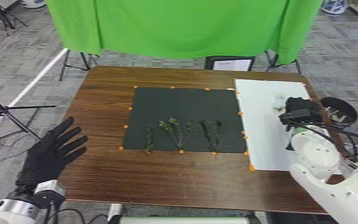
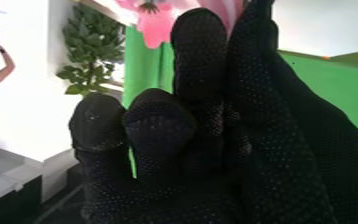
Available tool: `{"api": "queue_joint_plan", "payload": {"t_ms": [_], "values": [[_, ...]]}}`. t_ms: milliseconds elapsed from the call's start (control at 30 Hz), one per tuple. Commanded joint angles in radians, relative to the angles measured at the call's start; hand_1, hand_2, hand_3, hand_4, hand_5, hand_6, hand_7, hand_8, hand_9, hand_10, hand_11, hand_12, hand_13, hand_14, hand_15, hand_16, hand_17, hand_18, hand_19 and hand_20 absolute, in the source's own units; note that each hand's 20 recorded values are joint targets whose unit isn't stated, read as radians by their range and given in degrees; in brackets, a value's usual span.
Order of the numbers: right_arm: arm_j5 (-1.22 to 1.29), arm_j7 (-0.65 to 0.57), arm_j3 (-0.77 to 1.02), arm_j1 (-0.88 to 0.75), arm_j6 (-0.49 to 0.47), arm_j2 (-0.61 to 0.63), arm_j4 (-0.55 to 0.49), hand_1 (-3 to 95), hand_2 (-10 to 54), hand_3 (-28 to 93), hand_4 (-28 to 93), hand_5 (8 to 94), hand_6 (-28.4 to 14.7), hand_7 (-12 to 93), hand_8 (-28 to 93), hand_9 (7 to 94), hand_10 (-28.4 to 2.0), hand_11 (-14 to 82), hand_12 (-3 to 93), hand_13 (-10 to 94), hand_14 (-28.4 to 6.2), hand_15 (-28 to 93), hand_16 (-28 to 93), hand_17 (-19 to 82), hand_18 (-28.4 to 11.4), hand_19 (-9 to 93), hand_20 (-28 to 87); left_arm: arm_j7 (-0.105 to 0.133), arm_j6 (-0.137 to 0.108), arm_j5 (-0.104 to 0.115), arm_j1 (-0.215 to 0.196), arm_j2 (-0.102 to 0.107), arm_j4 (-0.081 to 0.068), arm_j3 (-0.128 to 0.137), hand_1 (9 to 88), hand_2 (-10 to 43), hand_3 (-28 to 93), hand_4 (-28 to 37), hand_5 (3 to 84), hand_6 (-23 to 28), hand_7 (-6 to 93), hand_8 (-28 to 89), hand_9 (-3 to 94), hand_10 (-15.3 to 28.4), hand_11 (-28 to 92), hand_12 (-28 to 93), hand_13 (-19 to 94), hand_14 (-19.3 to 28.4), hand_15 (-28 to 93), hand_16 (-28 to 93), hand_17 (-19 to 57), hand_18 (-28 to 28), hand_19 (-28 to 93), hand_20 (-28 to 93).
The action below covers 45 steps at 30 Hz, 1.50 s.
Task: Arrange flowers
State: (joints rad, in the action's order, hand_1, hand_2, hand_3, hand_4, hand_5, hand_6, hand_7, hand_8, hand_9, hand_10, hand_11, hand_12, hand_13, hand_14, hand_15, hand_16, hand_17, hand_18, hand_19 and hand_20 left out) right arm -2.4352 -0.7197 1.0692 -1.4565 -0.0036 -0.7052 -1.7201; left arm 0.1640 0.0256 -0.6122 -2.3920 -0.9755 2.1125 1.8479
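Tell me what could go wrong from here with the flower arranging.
The right hand is right beside the pale item on the white sheet, so a sideways move might brush or crush it. The dark round container is close on its other side and could get bumped. The stems on the black mat lie near one another, so picking one up may drag a neighbor.

Bright, even light falls across the table (image 1: 100, 182) in the head view. In the right wrist view, the white wall (image 2: 20, 115) glares, nearly washed out.
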Motion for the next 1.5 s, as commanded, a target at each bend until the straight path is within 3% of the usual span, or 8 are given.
{"api": "queue_joint_plan", "payload": {"t_ms": [33, 233, 333, 467, 567, 733, 1100, 1500], "values": [[-0.028, 0.021, 0.007, 0.026, 0.049, 0.012, -0.055, 48.1, -8.1, 82, -28, 74.0, 2.3, 38, 3, 88.5, -5.9, 26.0, 41.0, 76, -5.6, 76, 35, 39, -21.3, 93, 52, 0.006, 0.009, -0.004, -0.011, 0.003, 0.007, 0.02, 22.4, -4.8, 68, -28.3, 23.7, 2.4, 17.7, -10, 22.2, 10.9, 13, 20, 18, 15.8, 23, 2, -11.5, 23.6, 37, 9], [-0.038, 0.049, -0.036, 0.092, 0.081, -0.003, -0.092, 48.0, -8.4, 82, -28, 74.6, 2.3, 38, 3, 88.7, -6.2, 26.1, 40.8, 76, -5.8, 76, 35, 39, -21.3, 93, 53, 0.014, 0.006, -0.003, -0.016, 0.011, 0.02, 0.042, 22.5, -4.9, 68, -28.3, 23.7, 2.4, 17.6, -10, 22.1, 10.9, 13, 20, 18, 15.8, 22, 2, -11.6, 23.7, 37, 9], [-0.034, 0.069, -0.077, 0.143, 0.097, -0.017, -0.112, 48.0, -8.6, 82, -28, 74.7, 2.4, 38, 3, 88.8, -6.2, 26.0, 40.6, 76, -5.8, 76, 35, 39, -21.3, 93, 53, 0.007, 0.028, -0.002, -0.023, 0.017, 0.031, 0.064, 22.5, -5.2, 68, -28.3, 23.7, 2.4, 17.4, -10, 22.1, 10.8, 13, 20, 18, 15.8, 22, 2, -11.6, 23.7, 37, 9], [-0.029, 0.114, -0.16, 0.23, 0.111, -0.049, -0.13, 48.1, -8.6, 82, -28, 75.0, 2.4, 38, 3, 89.0, -6.4, 25.8, 40.3, 76, -5.8, 77, 35, 39, -21.2, 93, 53, 0.009, 0.03, 0.002, -0.035, 0.029, 0.041, 0.086, 22.5, -5.5, 68, -28.3, 23.5, 2.4, 17.1, -10, 21.8, 10.8, 12, 20, 18, 15.7, 22, 2, -11.6, 23.7, 37, 9], [-0.026, 0.152, -0.23, 0.292, 0.116, -0.082, -0.141, 48.1, -8.8, 82, -28, 75.1, 2.3, 38, 3, 89.1, -6.4, 25.7, 40.1, 76, -5.8, 77, 35, 39, -21.2, 93, 53, 0.003, 0.035, 0.012, -0.041, 0.048, 0.039, 0.1, 22.4, -5.5, 68, -28.3, 23.5, 2.4, 17.0, -10, 21.8, 10.8, 12, 20, 18, 15.7, 22, 2, -11.6, 23.8, 37, 9], [-0.016, 0.21, -0.344, 0.374, 0.119, -0.166, -0.132, 48.0, -9.0, 82, -28, 75.4, 2.3, 37, 3, 89.1, -6.2, 25.5, 40.2, 76, -5.8, 77, 35, 39, -21.2, 93, 53, -0.004, 0.028, 0.017, -0.06, 0.058, 0.042, 0.122, 22.4, -5.6, 68, -28.3, 23.4, 2.3, 17.1, -10, 21.7, 10.7, 12, 20, 18, 15.7, 22, 2, -11.6, 23.8, 37, 9], [-0.027, 0.301, -0.514, 0.414, 0.044, -0.368, -0.042, 47.5, -9.3, 83, -28, 75.6, 2.3, 37, 4, 89.5, -6.2, 24.9, 40.3, 76, -5.7, 77, 35, 39, -21.2, 93, 54, -0.006, 0.018, 0.027, -0.052, 0.071, 0.027, 0.111, 22.4, -5.6, 68, -28.3, 23.5, 2.5, 17.0, -10, 21.6, 10.6, 12, 20, 18, 15.7, 22, 2, -11.7, 23.8, 37, 9], [-0.06, 0.321, -0.607, 0.437, 0.015, -0.5, 0.074, 47.4, -9.5, 83, -28, 75.8, 2.4, 37, 4, 89.7, -5.9, 24.6, 40.4, 76, -5.7, 77, 35, 39, -21.1, 93, 54, -0.006, 0.011, 0.026, -0.025, 0.08, 0.012, 0.081, 22.3, -5.7, 68, -28.3, 23.4, 2.4, 17.1, -10, 21.5, 10.6, 12, 20, 18, 15.7, 22, 2, -11.6, 23.8, 37, 9]]}}
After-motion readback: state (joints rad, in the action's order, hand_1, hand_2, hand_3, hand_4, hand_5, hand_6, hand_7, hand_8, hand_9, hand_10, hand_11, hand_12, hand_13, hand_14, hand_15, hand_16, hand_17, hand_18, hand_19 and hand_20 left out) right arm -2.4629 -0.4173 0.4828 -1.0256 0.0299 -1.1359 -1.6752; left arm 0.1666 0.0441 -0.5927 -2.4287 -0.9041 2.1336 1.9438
